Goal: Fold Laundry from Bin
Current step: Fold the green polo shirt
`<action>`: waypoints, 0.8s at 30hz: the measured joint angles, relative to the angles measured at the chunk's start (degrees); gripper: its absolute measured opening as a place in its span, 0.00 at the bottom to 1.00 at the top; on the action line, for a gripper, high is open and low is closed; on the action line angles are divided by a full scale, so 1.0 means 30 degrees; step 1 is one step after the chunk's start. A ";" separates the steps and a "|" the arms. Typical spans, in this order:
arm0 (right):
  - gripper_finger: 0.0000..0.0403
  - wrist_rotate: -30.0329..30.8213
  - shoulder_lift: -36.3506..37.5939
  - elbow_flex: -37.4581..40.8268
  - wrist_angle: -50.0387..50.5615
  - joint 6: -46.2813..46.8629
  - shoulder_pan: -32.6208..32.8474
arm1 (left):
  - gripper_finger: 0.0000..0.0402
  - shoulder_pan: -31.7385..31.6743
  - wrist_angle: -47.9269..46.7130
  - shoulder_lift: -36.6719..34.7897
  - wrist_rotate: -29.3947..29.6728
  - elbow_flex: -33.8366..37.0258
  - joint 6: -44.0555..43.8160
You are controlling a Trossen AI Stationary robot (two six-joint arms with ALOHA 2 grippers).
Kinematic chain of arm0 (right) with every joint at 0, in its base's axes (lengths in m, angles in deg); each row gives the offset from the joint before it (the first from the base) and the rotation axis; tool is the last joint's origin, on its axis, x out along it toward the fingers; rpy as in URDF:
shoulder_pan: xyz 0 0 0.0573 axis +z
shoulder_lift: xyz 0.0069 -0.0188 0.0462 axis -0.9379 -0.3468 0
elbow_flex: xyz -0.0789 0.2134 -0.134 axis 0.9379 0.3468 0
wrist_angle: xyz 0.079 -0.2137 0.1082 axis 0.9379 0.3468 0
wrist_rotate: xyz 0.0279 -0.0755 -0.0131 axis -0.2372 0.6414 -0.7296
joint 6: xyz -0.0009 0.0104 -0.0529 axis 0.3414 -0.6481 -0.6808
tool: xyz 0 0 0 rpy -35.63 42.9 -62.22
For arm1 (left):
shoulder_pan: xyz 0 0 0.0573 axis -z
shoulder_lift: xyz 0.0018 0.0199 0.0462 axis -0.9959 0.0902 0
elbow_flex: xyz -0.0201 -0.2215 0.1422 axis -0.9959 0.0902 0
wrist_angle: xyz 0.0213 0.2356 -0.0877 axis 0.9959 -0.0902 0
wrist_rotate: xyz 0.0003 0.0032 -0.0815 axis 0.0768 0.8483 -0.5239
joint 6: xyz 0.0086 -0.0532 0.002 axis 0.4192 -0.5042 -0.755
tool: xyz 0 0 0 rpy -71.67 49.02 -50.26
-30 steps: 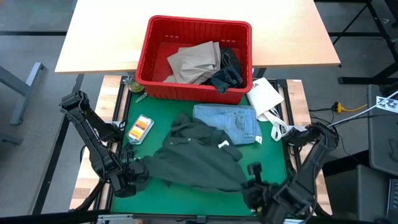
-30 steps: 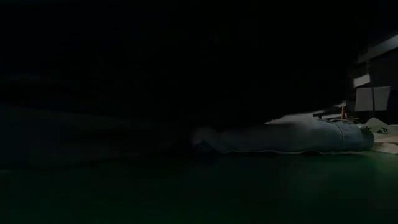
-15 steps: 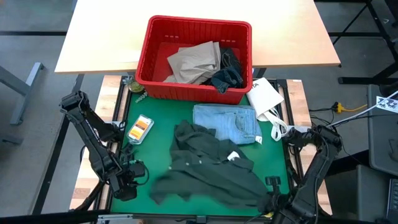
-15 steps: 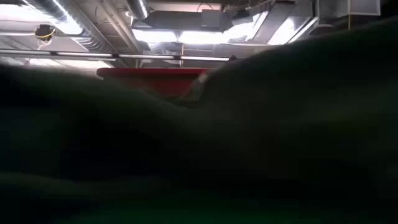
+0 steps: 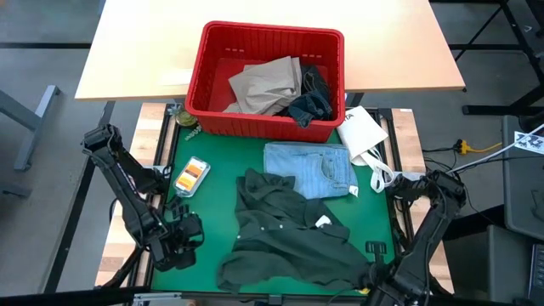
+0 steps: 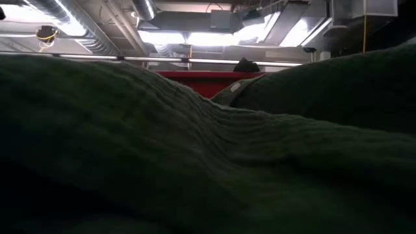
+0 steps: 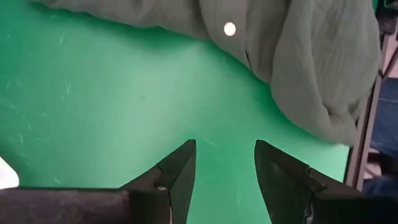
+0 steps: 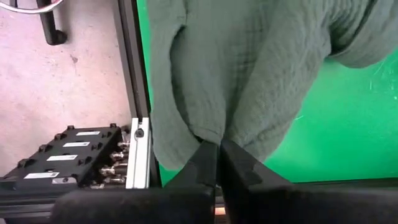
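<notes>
A green mat [image 5: 204,204] covers the worktop, set in a dark metal frame [image 5: 167,144]. Beyond it stands a pale wooden table [image 5: 144,51]. The floor [image 5: 34,51] around is grey (a bare concrete patch shows in the right wrist view). Overhead, seen from the low camera, silver ventilation ducts [image 6: 62,16] run beside bright ceiling lights [image 6: 208,38].
</notes>
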 joint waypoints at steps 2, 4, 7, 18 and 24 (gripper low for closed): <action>0.02 0.0000 0.0000 0.0000 -0.0061 0.0003 -0.0081 | 0.38 -0.0147 0.0007 0.0000 0.0053 0.0000 0.0000; 0.04 0.0046 0.0000 0.0000 -0.0163 0.0003 -0.0114 | 0.38 -0.0279 0.0009 0.0000 0.0058 0.0000 0.0000; 0.12 0.0138 0.0000 0.0000 -0.0143 0.0003 -0.0115 | 0.37 -0.0386 0.0009 0.0000 0.0058 0.0000 0.0000; 0.41 0.0263 0.0000 0.0000 0.2317 -0.0196 -0.0289 | 0.36 -0.0379 0.0016 0.0000 0.0000 0.0000 0.0020; 0.42 0.4226 0.0000 -0.0007 0.3275 -0.4184 -0.2098 | 0.36 -0.0379 0.0041 0.0000 0.0276 0.0000 0.0715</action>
